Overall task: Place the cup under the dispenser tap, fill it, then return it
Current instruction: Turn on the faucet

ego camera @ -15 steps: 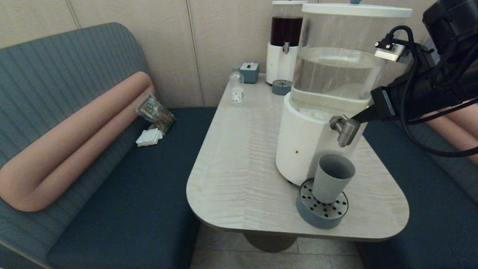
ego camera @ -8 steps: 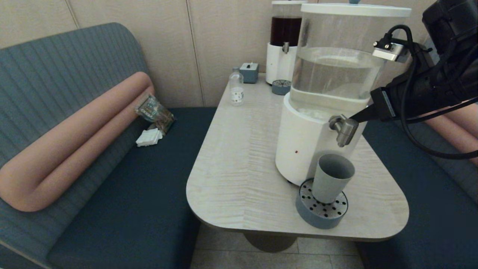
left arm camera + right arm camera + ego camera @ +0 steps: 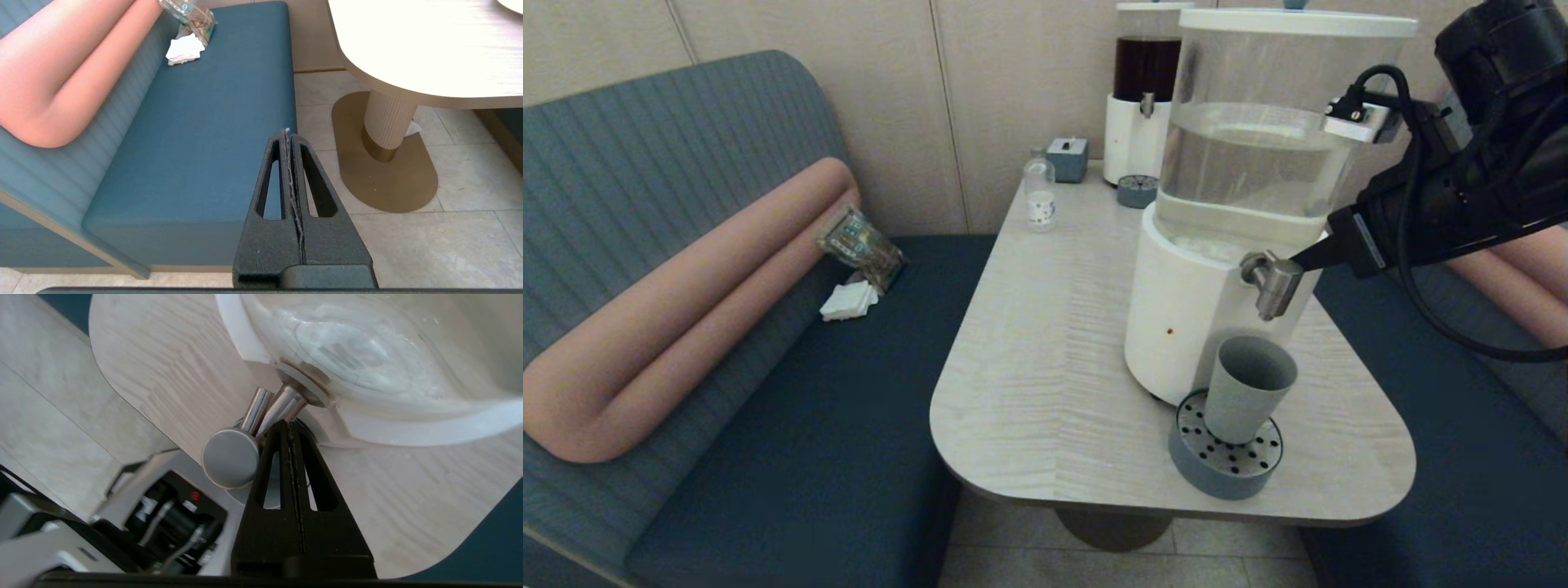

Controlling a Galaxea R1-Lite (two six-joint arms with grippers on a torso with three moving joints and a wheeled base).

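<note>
The grey-blue cup (image 3: 1247,389) stands upright on a round perforated drip tray (image 3: 1225,457), directly below the brushed-steel dispenser tap (image 3: 1272,284) of the large white-based dispenser (image 3: 1186,314). My right gripper (image 3: 1303,259) is shut, its closed tip against the right side of the tap, nothing held. In the right wrist view the shut right gripper (image 3: 289,424) touches the tap (image 3: 249,437) beside its round end cap. My left gripper (image 3: 288,132) is shut and empty, parked low over the floor beside the bench, out of the head view.
A narrower dark-liquid dispenser (image 3: 1143,90) with its own small tray (image 3: 1137,191), a clear bottle (image 3: 1039,196) and a small blue box (image 3: 1067,158) stand at the table's (image 3: 1045,367) far end. Teal benches (image 3: 833,441) flank the table; a packet (image 3: 860,245) and tissue lie on the left one.
My right arm has shifted slightly left and down, its tip staying at the tap. The cup and tray have not moved.
</note>
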